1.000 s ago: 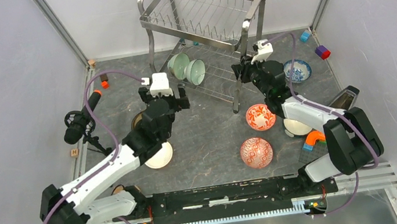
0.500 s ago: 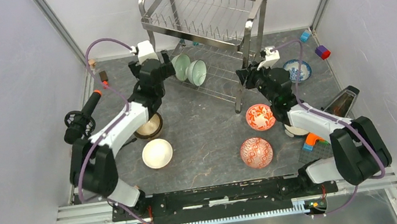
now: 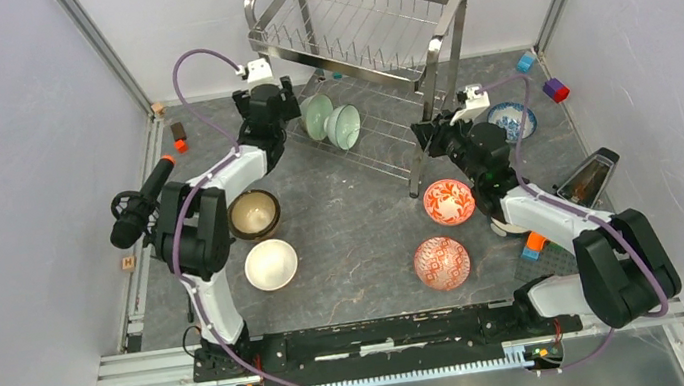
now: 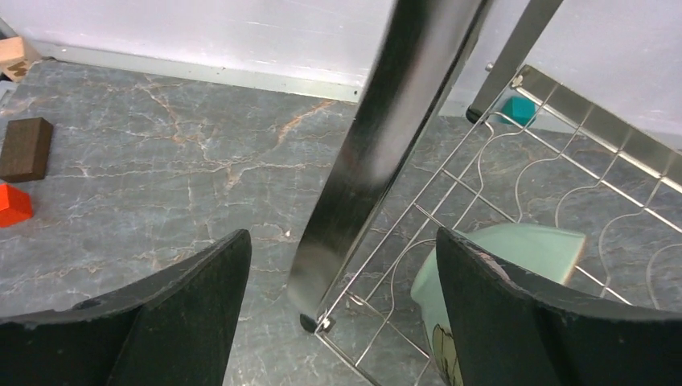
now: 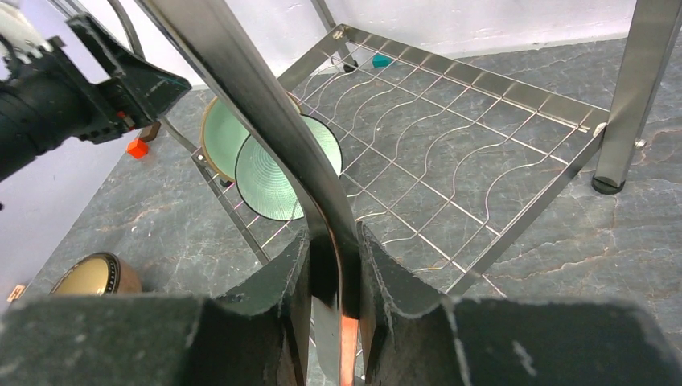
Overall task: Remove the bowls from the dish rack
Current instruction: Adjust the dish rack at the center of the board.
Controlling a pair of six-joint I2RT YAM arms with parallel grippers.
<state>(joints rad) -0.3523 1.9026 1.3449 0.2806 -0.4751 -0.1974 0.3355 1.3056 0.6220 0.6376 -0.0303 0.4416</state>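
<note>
At twelve o'clock, right end effector clamps a rack leg; left end effector gapes empty, facing another leg.

- Left arm: white and black links, with a purple cable looping by the wrist.
- Right arm: same colours, cabled alike.
- White camera block on each wrist.
- Left gripper fingers: matte black, rough-edged.

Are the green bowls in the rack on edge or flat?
On edge: both pale green bowls stand on the dish rack's lower shelf, openings sideways.
</note>
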